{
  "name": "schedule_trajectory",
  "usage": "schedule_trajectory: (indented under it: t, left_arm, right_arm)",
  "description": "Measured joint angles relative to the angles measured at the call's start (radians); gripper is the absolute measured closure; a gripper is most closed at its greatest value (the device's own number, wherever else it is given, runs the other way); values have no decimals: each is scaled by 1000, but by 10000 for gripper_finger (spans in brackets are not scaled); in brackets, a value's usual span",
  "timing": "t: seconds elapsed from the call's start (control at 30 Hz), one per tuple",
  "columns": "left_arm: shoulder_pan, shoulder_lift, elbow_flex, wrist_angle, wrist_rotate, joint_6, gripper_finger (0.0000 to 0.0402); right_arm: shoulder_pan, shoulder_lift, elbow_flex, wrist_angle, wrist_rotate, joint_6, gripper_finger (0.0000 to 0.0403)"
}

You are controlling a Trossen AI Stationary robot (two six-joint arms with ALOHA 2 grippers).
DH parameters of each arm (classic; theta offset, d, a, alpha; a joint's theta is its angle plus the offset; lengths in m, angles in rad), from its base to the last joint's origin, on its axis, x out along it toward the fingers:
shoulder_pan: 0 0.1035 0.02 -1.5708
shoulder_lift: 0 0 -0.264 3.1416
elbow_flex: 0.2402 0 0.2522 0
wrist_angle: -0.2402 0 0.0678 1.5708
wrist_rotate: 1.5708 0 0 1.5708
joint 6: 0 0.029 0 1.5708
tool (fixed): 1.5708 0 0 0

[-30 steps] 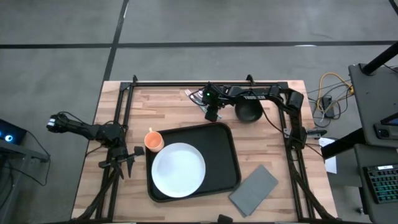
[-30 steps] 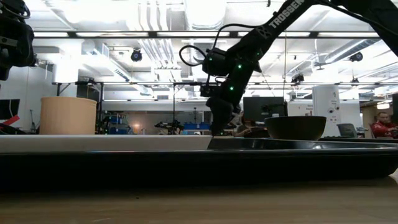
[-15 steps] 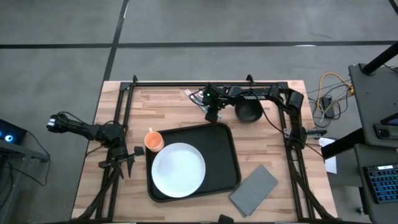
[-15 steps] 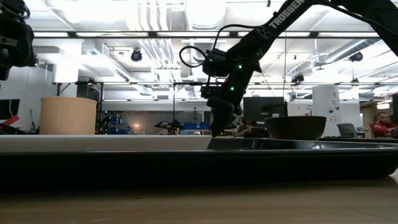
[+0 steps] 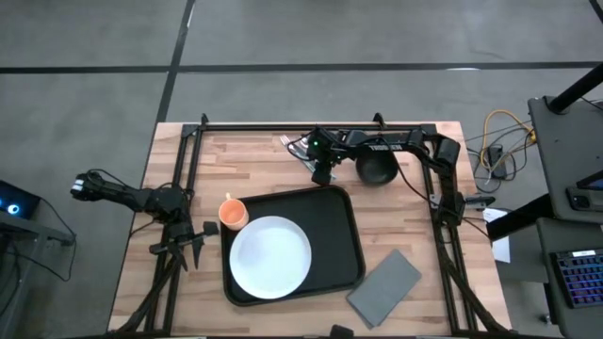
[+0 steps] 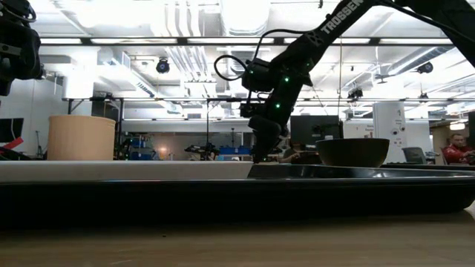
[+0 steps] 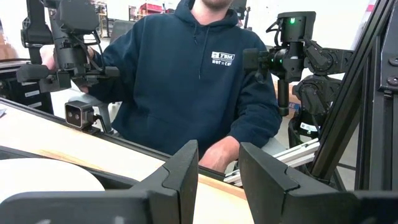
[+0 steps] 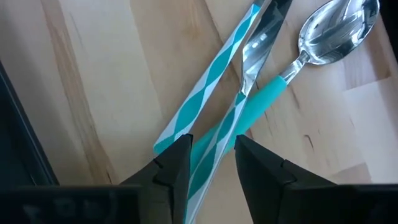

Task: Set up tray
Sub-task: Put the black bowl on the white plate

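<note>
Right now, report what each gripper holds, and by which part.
Left gripper, open, holds nothing. Right gripper sits low over the diamond-patterned cutlery handles; it holds nothing.

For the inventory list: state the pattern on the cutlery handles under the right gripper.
Teal-and-white diamonds on the cutlery handles; the spoon has a plain teal handle. Right wrist view shows it best.

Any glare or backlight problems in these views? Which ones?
Low view: bright ceiling lights backlight the scene, so the tray and bowl read as dark silhouettes. Right wrist view: strong highlights on the spoon; the right gripper fingers are soft-edged up close. High view: even light, no glare on the plate.
</note>
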State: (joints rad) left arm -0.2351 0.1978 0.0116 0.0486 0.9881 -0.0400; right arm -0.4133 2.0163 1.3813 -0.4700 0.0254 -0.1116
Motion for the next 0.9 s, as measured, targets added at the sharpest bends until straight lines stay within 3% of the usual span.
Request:
schedule_trajectory:
  t: [0.9]
  left_arm:
    - [0, 0, 0, 0, 0, 0, 304]
  right_arm:
    - [50, -91, -8, -121, 3, 18, 292]
